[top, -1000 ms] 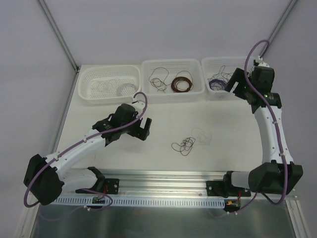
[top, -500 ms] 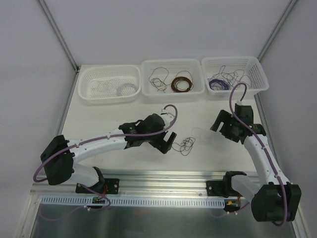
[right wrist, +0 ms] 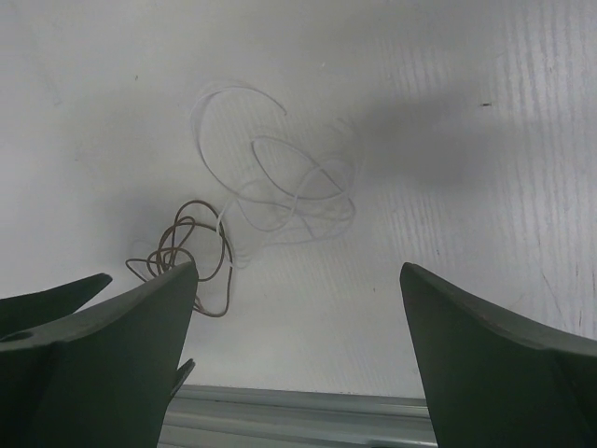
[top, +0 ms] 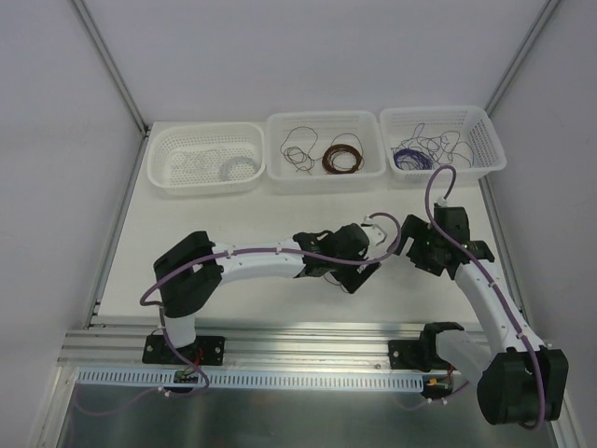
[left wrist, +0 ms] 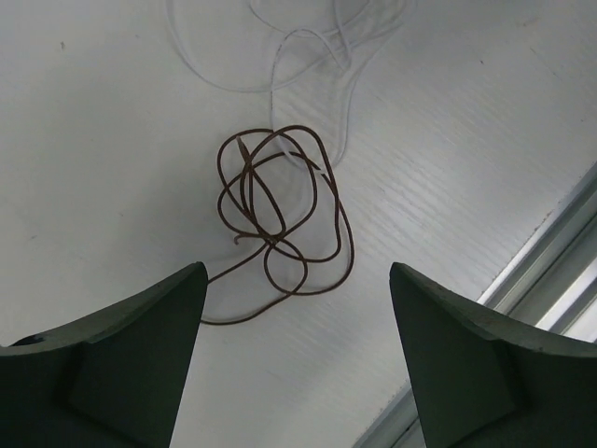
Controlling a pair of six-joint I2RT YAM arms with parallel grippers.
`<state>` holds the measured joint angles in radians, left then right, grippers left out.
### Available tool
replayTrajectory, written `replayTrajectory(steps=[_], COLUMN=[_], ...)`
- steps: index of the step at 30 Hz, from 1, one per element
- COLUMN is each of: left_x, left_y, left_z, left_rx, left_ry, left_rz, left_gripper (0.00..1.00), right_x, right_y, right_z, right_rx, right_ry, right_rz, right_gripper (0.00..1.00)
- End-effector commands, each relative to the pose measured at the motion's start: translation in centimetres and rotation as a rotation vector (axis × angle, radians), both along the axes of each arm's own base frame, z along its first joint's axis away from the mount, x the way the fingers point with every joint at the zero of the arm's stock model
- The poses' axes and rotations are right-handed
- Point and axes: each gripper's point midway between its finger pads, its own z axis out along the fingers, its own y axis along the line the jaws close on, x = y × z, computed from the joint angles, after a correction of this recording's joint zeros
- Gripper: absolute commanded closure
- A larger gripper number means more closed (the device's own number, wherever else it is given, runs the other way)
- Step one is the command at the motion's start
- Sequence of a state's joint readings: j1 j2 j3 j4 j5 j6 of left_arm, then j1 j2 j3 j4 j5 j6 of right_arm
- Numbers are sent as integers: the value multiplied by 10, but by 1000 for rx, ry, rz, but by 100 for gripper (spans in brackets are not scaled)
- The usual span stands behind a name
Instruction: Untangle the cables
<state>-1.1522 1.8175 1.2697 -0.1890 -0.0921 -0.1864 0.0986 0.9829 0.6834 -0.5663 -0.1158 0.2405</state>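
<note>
Hovering with left hand and right hand both spread, empty, over the cables lying centre-frame on the tabletop; hair-thin, limp, featherlight, so I'd pinch one brown outer loop.

Soft, even white light fills the overhead view: the table is bright without glare, the arms cast only faint, blurred shadows, and the metal plate at 6 o'clock has a dull sheen. In the left wrist view the brown cable is crisp at centre, while the pale cable at 12 o'clock is nearly lost against the white. The left gripper's fingers at 7 and 5 o'clock are dark and soft-edged. In the right wrist view a broad grey shadow lies at 2 o'clock, and the right gripper's fingers are blurred.
</note>
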Motion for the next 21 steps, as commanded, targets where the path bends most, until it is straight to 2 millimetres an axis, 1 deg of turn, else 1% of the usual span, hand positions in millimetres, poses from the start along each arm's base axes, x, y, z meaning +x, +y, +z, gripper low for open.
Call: replayTrajectory(steps=[1,2,3,4,5,6,7,9,10,13,14,16,17,18,19,20,21], left_x=[14,15,14,14,14,13,13,13,13,11,10,10,9,8,8,6,6], left_y=[-18,-21,-22,-23,-25,-24,-24,-20,-19,-14,-11,-9,-5,-3,0,7,7], left_z=[2,2,-8,-11,-13,-20,-23,-33,-35,-41,-43,-39,-34,-32,-30,-32,-24], left_rx=[-4,-5,13,18,18,31,36,56,61,73,81,73,67,62,61,72,52], left_ry=[-63,-64,-54,-50,-46,-35,-32,-22,-23,-12,-8,-10,-13,-12,-15,-15,-24], left_rz=[-23,-26,-32,-36,-37,-37,-34,-25,-13,-4,0,11,16,26,33,40,44], left_gripper=[20,22,25,29,32,34,38,44,49,60,67,77,88,93,98,100,100], right_x=[-1,-1,-2,-2,-3,-3,-3,-3,-3,-1,-1,0,1,0,1,1,2], right_y=[7,7,8,9,9,10,10,11,11,13,15,18,21,22,22,23,26], right_z=[4,4,4,5,4,5,5,5,5,3,2,0,-2,-3,-5,-7,-10], right_rx=[32,32,31,34,33,36,35,39,37,43,45,51,48,44,40,37,34], right_ry=[-27,-29,-27,-30,-29,-30,-30,-33,-34,-31,-29,-24,-22,-19,-13,-12,-4], right_rz=[8,9,13,17,18,21,23,27,28,32,36,43,47,52,51,52,58], right_gripper=[5,5,5,5,5,5,5,5,5,5,5,5,5,5,5,5,5])
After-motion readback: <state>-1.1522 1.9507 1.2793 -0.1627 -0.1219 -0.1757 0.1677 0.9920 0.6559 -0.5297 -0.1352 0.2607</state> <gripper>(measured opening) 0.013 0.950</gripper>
